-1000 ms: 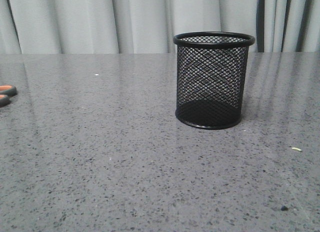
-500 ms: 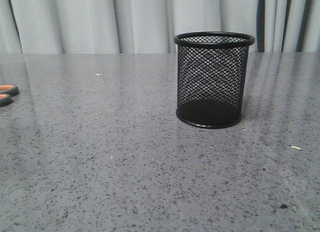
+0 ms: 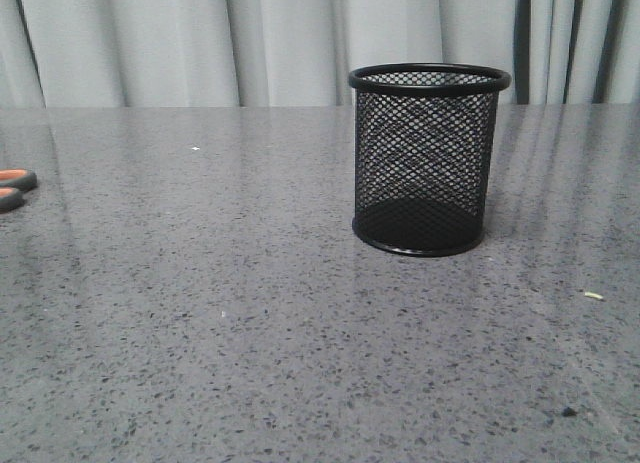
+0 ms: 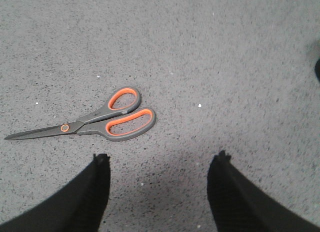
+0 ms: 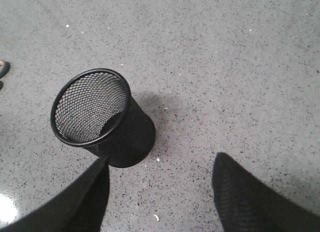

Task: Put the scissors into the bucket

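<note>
The scissors [image 4: 95, 122], grey handles lined in orange, lie flat and closed on the grey table in the left wrist view; only their handles [image 3: 14, 188] show at the front view's left edge. My left gripper [image 4: 161, 159] hangs open and empty above the table, short of the handles. The bucket [image 3: 428, 161], a black mesh cup, stands upright and empty right of centre; it also shows in the right wrist view [image 5: 107, 122]. My right gripper [image 5: 160, 162] is open and empty, with the bucket beside its one finger [image 5: 85, 197].
A grey speckled table [image 3: 220, 323] runs to a grey curtain [image 3: 200, 43] at the back. A small white scrap [image 3: 593, 296] and a dark speck [image 3: 568, 413] lie at the front right. A handle tip [image 5: 3, 69] shows at the right wrist view's edge.
</note>
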{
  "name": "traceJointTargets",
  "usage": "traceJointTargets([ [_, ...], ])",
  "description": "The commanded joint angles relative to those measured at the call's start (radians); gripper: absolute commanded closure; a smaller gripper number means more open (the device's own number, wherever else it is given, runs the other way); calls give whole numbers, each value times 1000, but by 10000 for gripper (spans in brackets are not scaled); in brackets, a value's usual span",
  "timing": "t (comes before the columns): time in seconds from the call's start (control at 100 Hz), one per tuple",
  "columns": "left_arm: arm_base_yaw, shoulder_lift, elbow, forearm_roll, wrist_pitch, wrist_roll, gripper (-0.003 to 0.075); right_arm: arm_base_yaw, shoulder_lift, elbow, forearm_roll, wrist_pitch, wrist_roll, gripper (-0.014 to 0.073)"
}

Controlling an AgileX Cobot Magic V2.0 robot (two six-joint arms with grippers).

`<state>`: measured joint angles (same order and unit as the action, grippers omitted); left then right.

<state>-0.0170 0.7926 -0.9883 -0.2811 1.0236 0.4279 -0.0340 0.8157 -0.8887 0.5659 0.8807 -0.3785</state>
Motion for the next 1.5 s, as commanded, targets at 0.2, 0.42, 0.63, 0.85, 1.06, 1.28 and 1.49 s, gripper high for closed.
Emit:
traceJointTargets([
  [0.2,-5,272,-93,48,38,228,351,29,-1,-35,43,-48,-38,179],
  [0.42,-5,540,-267,141,145,513,351,122,-1,-35,17,-49,-58,179],
  [0.63,-5,697,-391,143,253,904,351,191,-1,-35,-30,-51,-58,179],
  [0.85,-5,783,-422,240,247,1018,351,236,-1,-35,-56,-51,-58,179],
  [1.06,-5,846,-440,281,217,1067,351,262,-1,-35,-98,-51,-58,179],
  [1.28,-5,907,-471,287,194,1093,351,273,-1,-35,-105,-66,-58,179],
  [1.49,-3,946,-471,289,164,1102,351,273,-1,-35,-111,-68,-58,179],
])
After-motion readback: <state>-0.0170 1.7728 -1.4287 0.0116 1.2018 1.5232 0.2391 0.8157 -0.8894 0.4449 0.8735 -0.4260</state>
